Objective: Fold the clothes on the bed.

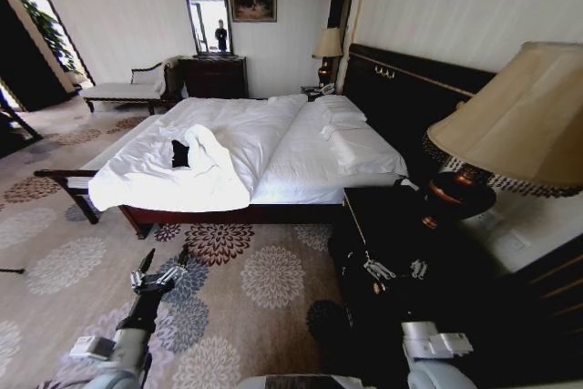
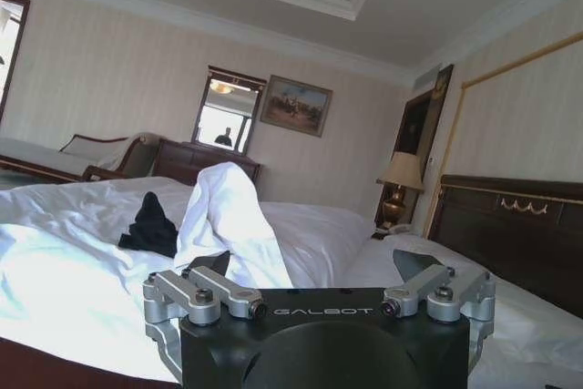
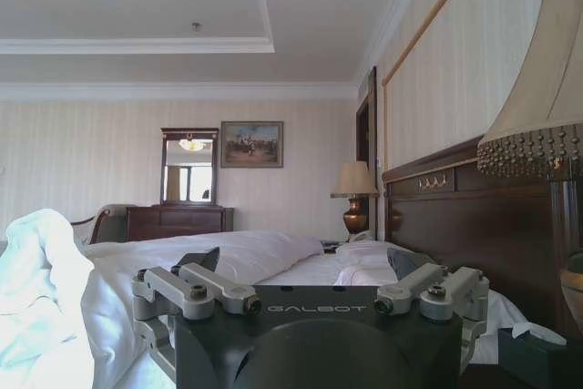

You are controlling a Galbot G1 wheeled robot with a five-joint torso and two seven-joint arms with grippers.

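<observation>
My left gripper [image 1: 160,272] hung low over the carpet [image 1: 246,289], fingers spread, nothing in it. Right gripper [image 1: 393,270] sat by the dark nightstand [image 1: 383,216], also spread, empty. Black clothes [image 1: 180,154] lay bunched on the bed [image 1: 301,148], far-left of me, w/ a duvet fold [image 1: 208,148] just beside.
</observation>
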